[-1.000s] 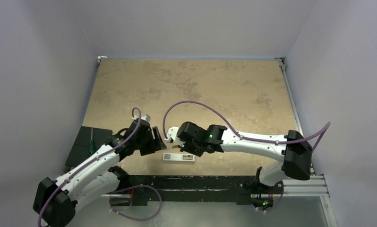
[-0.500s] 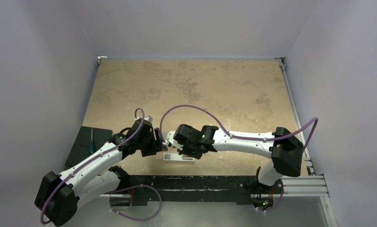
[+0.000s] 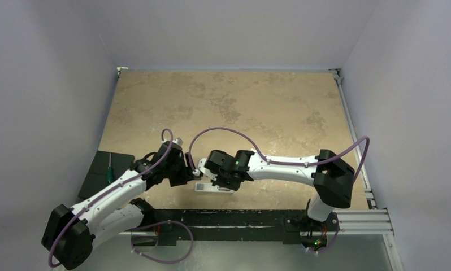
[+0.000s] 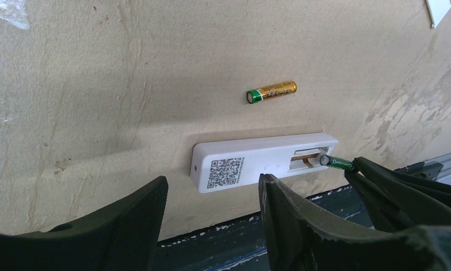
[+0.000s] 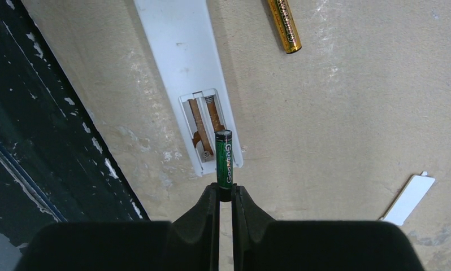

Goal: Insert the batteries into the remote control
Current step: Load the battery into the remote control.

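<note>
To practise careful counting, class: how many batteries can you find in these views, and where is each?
2. The green battery is pinched by the right gripper at the open recess of the remote control; the gold battery lies on the table beside it. None shows inside the recess.

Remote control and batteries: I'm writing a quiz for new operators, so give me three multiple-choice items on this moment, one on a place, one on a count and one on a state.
1. Where does the gold battery lie?
A) on the table beside the remote control
B) inside the remote control
C) on the black rail

2. How many batteries are in view?
A) one
B) two
C) four

3. The right fingers are:
A) wide open
B) shut on the remote control
C) shut on the green battery

Answers:
1 A, it rests on bare tabletop, apart from the remote control.
2 B, one gold and one green.
3 C, they pinch its end over the open recess.
</note>
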Available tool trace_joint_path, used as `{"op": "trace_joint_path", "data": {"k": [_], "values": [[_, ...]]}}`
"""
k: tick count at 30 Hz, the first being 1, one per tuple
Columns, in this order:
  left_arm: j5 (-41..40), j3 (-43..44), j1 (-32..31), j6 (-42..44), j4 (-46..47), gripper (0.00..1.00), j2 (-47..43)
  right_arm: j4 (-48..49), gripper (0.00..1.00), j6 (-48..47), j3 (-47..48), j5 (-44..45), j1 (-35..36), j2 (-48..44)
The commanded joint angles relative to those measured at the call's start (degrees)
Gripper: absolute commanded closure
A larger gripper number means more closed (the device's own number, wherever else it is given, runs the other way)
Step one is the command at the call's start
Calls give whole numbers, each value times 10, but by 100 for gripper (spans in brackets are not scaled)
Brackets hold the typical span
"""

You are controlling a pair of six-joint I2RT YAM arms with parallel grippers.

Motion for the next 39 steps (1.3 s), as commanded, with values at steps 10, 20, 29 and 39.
{"op": "trace_joint_path", "data": {"k": [10,20,29,39], "values": [[9,-4,-1,12,17,41,5,0,100,-7,28,-15,2,20],[9,-5,-1,13,19,40,8,3,99,-11,26,-25,2,27],[9,-5,-1,12,18,40,8,5,97,-8,31,-20,2,34],[9,-5,-1,11,18,40,5,6,93,-4,32,-15,2,37]]}}
